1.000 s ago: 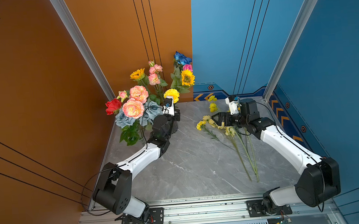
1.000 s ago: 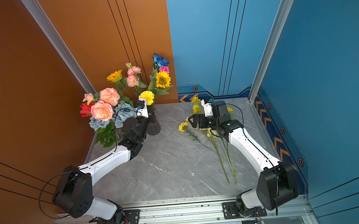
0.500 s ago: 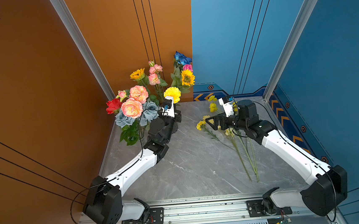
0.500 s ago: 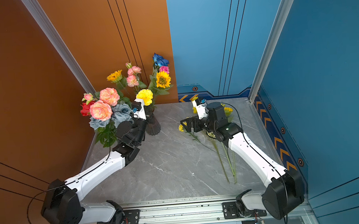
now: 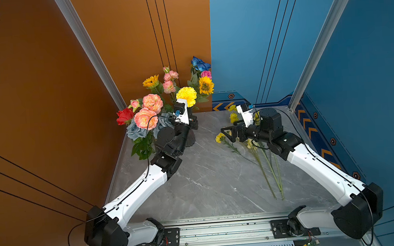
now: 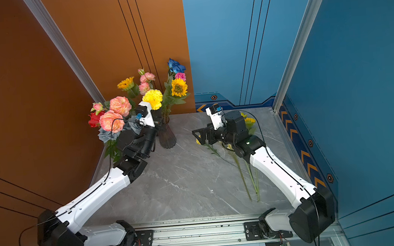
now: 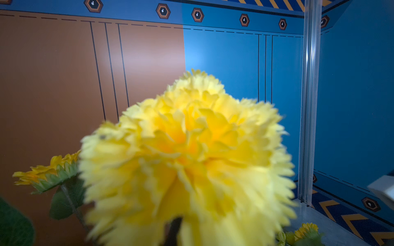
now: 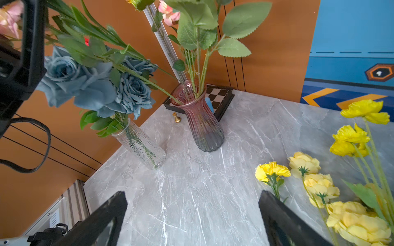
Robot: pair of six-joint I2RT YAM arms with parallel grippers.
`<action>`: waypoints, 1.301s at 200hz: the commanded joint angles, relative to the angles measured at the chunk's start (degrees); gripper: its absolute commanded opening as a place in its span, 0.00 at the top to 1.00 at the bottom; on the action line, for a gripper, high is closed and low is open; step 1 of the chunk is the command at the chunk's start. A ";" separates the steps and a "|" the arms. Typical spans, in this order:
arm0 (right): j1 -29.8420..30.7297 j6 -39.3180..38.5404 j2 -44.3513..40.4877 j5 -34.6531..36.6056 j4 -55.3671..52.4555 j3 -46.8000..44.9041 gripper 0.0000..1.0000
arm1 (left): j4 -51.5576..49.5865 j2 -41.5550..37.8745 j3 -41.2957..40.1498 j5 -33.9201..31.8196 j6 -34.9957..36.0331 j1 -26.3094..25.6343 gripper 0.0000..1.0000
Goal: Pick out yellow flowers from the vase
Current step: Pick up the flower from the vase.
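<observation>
Left wrist: ruffled yellow carnation in clenched left claw; right claw spread.

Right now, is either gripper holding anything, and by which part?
The left gripper is shut on the yellow carnation, apparently by its stem under the bloom. The right gripper is open, empty.

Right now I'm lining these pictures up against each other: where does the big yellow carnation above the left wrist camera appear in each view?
In a top view: yellow carnation left of centre, just above the left wrist camera.
In a top view: same spot, further left.
Left wrist: fills the middle, blurred.
Right wrist: not in it; the small carnation on the table is another.
Shared landmark: the orange-blue wall seam.
</observation>
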 commanded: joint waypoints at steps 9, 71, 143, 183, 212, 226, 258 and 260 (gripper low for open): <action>2.15 -3.97 0.14 1.74 -1.84 5.82 0.00 | -3.61 -2.67 2.83 1.39 -2.01 -1.05 1.00; 5.27 -7.77 5.14 3.83 -3.14 15.05 0.00 | -10.17 -5.40 6.49 3.92 -5.85 -4.72 1.00; 8.11 -13.26 8.68 5.58 -3.26 19.91 0.00 | -15.76 -8.25 8.89 4.50 -4.03 -7.20 1.00; 10.11 -17.05 8.33 8.21 -4.01 21.14 0.00 | -18.57 -9.10 10.54 5.48 -4.83 -7.55 1.00; 10.65 -19.70 8.19 8.67 -4.81 21.44 0.01 | -19.70 -10.04 10.36 5.66 -7.22 -7.73 1.00; 10.64 -20.61 8.24 8.72 -4.82 21.52 0.01 | -20.84 -10.56 10.44 5.72 -8.22 -7.70 1.00; 10.60 -20.96 9.94 7.89 -4.87 23.18 0.07 | -22.85 -11.77 10.05 6.30 -10.67 -7.90 1.00; 10.65 -20.97 10.09 7.72 -4.90 23.20 0.08 | -22.96 -11.85 10.06 6.35 -10.77 -7.88 1.00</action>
